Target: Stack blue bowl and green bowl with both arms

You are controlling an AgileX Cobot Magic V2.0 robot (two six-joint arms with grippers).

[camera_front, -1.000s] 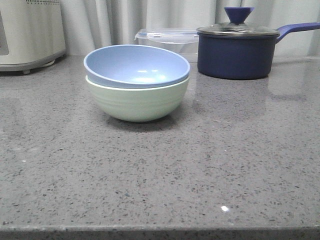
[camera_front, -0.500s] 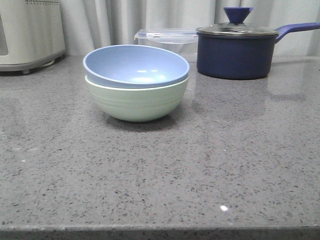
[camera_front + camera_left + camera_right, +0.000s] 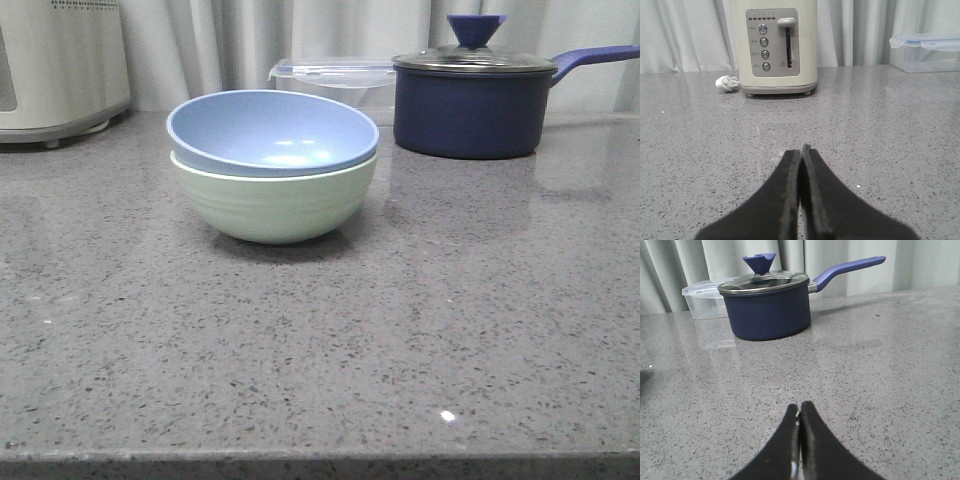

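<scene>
A: Against the picture from a second ago, you'll find almost nothing has moved: the blue bowl (image 3: pixel 270 135) sits nested in the green bowl (image 3: pixel 273 203) just as it did, and the whole scene has only slid a touch sideways in the front view.

B: So where do my grippers stand?

A: Your left gripper (image 3: pixel 801 152) has its fingers pressed together, tips touching, empty, low over the grey speckled countertop (image 3: pixel 400 340). Straight ahead of those fingertips stands a cream toaster (image 3: pixel 778 47) with its white plug (image 3: pixel 726 82) lying just beside it; a clear plastic container (image 3: pixel 927 50) sits further along by the curtain.

B: And the right?

A: Your right gripper (image 3: pixel 799 412) is the same, fingers closed against each other and holding nothing. Ahead of its tips, well apart, is the dark navy saucepan (image 3: pixel 767 307) with a glass lid (image 3: pixel 762 282) and blue handle (the clear container stands just behind it).

B: Can either wrist camera see the bowls?

A: No. Only the front view shows them: the stack rests upright on the countertop, in front of the container, with the saucepan off to one side, and neither gripper shows in that view.
</scene>
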